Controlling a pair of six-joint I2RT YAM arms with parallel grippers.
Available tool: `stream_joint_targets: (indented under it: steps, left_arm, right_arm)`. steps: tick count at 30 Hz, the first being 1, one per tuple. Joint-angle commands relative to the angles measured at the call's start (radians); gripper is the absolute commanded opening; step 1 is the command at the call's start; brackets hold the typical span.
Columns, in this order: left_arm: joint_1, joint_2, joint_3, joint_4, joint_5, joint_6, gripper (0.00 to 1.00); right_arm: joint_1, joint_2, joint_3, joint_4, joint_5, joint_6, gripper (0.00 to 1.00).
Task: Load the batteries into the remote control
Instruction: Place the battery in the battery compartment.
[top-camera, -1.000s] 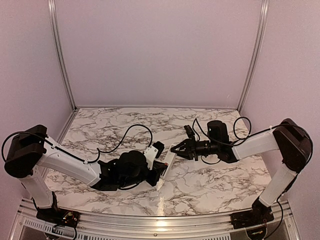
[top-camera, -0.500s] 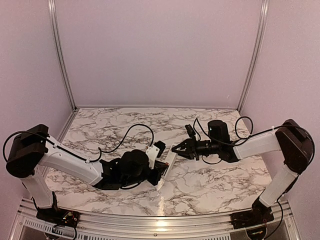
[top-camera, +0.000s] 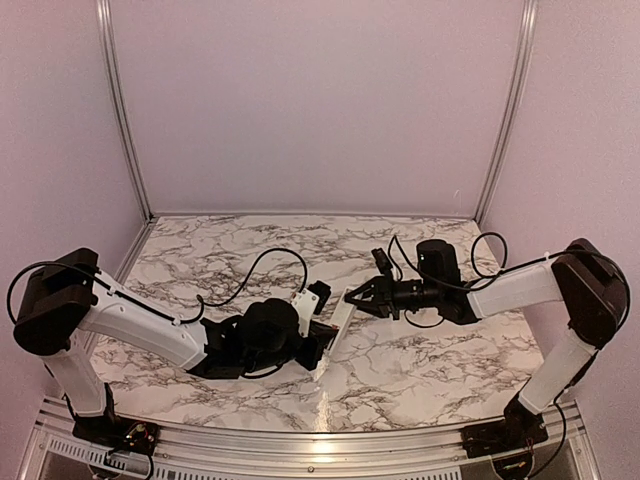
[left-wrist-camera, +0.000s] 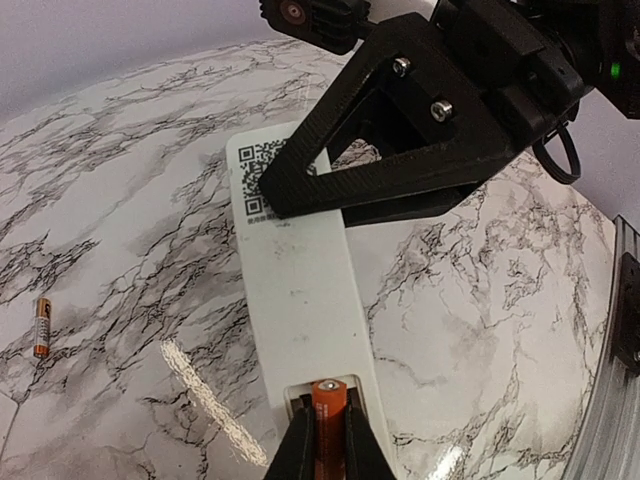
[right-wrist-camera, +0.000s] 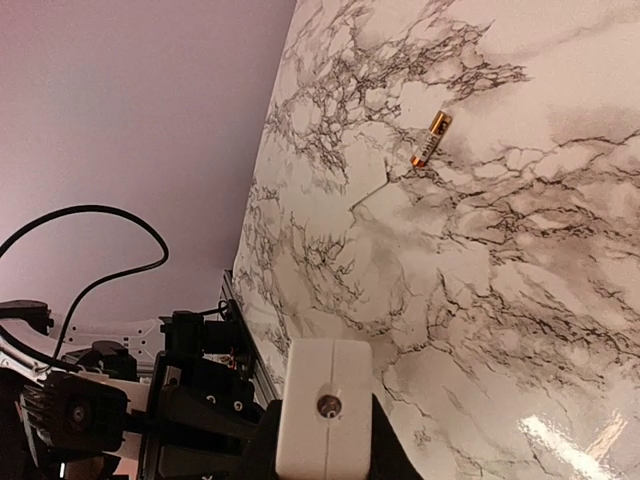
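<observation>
The white remote control (left-wrist-camera: 300, 300) is facing back-up, its QR label showing. One orange battery (left-wrist-camera: 328, 420) is held at its end slot, while a second battery (left-wrist-camera: 41, 327) is lying flat, well apart.

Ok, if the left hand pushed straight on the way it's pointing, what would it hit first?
Most likely the slim white plastic remote control: the left hand, shut on an orange-copper battery, sits right at its near end. Depth is hard to judge. Farther along, the right hand clamps the remote.
</observation>
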Motion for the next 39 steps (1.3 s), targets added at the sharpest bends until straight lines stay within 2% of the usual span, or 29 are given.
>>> stream_joint_targets:
  steps: [1,7,11,27,32,36,39]
  left_arm:
    - [0.002,0.019,-0.035,-0.030,-0.009,0.027,0.00]
    - [0.001,0.008,-0.036,-0.053,-0.054,0.058,0.00]
    - [0.001,0.000,-0.038,-0.069,-0.084,0.063,0.10]
    - [0.001,-0.046,-0.027,-0.088,-0.148,0.095,0.38]
    - [0.001,-0.065,-0.032,-0.089,-0.102,0.107,0.50]
    - [0.003,-0.124,-0.071,-0.044,-0.008,0.127,0.54]
    - [0.005,-0.192,-0.111,-0.020,0.039,0.172,0.64]
  right_arm:
    - [-0.015,-0.037,0.009,0.089,-0.031,0.050,0.00]
    - [-0.025,-0.048,0.004,0.091,-0.035,0.059,0.00]
    - [-0.025,-0.047,0.006,0.085,-0.036,0.056,0.00]
    - [-0.024,-0.038,0.009,0.058,-0.046,0.039,0.00]
    - [-0.024,-0.029,0.015,0.043,-0.052,0.020,0.00]
    - [-0.023,-0.015,0.021,0.030,-0.066,-0.004,0.00]
    - [-0.019,-0.007,0.030,0.005,-0.082,-0.033,0.00]
